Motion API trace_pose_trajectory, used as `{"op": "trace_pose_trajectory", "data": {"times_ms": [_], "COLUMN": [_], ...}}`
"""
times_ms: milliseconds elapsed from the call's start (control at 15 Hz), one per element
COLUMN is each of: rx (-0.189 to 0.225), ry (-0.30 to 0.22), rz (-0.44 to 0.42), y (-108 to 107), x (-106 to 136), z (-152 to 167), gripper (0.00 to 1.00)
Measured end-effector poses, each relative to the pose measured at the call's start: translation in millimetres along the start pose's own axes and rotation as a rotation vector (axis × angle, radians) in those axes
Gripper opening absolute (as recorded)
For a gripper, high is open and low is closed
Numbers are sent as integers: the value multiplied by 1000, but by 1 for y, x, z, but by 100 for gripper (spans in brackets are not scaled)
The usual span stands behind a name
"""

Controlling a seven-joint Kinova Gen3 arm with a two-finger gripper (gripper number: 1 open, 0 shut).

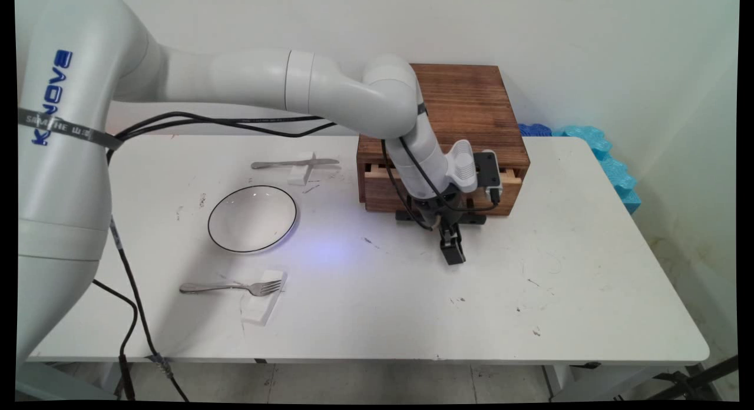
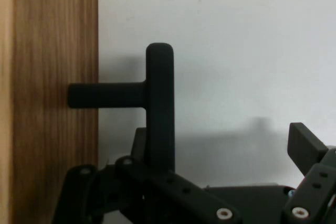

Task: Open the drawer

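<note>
A dark wooden drawer box (image 1: 465, 112) stands at the back of the table. Low on its front (image 2: 52, 98) a black T-shaped handle (image 2: 160, 103) sticks out, and the same handle (image 1: 477, 218) shows in the main view. My gripper (image 1: 449, 240) hangs right in front of the box, close to the table, and is open. In the hand view my gripper (image 2: 223, 135) has the handle's bar just inside its left finger, which the bar mostly hides. The right finger (image 2: 307, 142) stands well away from the bar. Nothing is held.
A white bowl with a dark rim (image 1: 252, 218) sits left of centre. A knife (image 1: 294, 162) lies on a white rest behind it, and a fork (image 1: 232, 288) on a white rest in front. Blue foam (image 1: 607, 156) lines the table's far right corner.
</note>
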Motion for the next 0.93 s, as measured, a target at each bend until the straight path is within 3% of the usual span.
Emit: {"op": "trace_pose_trajectory", "data": {"times_ms": [467, 933], "rx": [-7, -24], "ry": [-35, -38], "rz": [-4, -28], "y": [27, 59], "x": [-9, -9], "z": [-9, -14], "gripper": [100, 100]}}
